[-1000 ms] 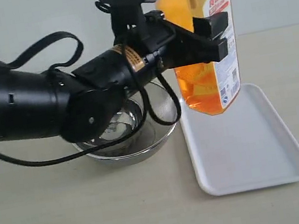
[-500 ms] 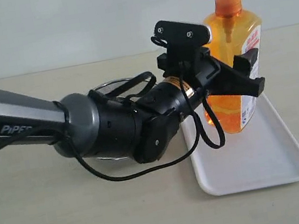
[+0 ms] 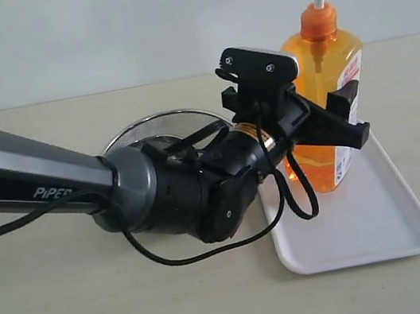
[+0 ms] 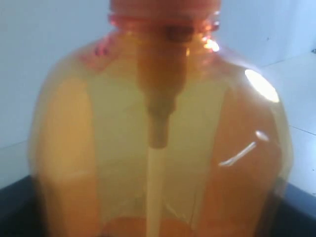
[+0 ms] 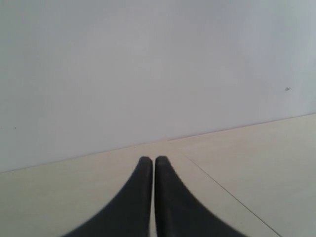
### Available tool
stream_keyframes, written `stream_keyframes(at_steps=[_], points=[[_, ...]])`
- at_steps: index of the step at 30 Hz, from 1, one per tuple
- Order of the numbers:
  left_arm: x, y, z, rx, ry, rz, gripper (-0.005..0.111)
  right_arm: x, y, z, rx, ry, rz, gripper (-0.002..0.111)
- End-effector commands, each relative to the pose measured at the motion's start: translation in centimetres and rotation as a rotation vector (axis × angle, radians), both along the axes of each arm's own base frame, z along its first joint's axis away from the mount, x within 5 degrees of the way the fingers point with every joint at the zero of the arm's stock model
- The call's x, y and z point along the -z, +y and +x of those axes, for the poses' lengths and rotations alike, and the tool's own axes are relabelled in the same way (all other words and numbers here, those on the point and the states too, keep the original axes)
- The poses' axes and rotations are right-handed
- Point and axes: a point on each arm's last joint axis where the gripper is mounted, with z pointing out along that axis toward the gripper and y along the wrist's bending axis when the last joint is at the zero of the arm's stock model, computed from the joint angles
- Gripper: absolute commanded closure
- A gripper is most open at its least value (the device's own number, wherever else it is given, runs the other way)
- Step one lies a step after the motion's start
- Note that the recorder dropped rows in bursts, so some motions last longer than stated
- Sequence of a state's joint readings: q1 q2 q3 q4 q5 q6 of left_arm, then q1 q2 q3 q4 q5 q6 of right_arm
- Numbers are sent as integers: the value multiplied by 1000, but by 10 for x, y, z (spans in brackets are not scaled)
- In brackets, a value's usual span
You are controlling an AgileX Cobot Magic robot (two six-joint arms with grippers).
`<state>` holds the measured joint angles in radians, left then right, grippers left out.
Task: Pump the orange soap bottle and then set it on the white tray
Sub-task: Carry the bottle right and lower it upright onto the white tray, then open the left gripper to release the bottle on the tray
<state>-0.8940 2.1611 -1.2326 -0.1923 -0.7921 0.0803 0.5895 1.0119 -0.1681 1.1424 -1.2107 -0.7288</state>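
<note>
Exterior view shows the left gripper [image 3: 351, 112] clamped around the orange soap bottle [image 3: 321, 58], which is held upright between its jaws just above the white tray [image 3: 369, 237], so placing seems to need only lowering and release.

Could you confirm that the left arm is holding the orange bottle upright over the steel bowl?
Not quite: the left fingers hold the bottle upright over the tray, not over the bowl, which sits beside the tray. The exterior view shows it.
</note>
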Motion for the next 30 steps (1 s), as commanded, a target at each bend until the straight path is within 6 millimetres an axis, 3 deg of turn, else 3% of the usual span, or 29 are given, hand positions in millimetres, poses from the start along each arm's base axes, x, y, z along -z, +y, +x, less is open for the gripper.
stream_keyframes(at_steps=[1,6,18,21,26,30], points=[[-17,-5,-2,-4,-93,-92,102,-1,-1,0,13,-14,11,108],[-5,-6,-1,-6,-92,-74,102,-1,-1,0,13,-14,11,108],[-3,-6,-1,-5,-88,-62,100,-1,-1,0,12,-17,17,108],[-1,-7,-2,1,-77,-47,85,-1,-1,0,12,-17,17,108],[1,-7,-2,3,-59,-32,49,-1,-1,0,12,-17,17,108],[4,-7,-2,8,-32,-7,35,-1,-1,0,10,-17,17,108]])
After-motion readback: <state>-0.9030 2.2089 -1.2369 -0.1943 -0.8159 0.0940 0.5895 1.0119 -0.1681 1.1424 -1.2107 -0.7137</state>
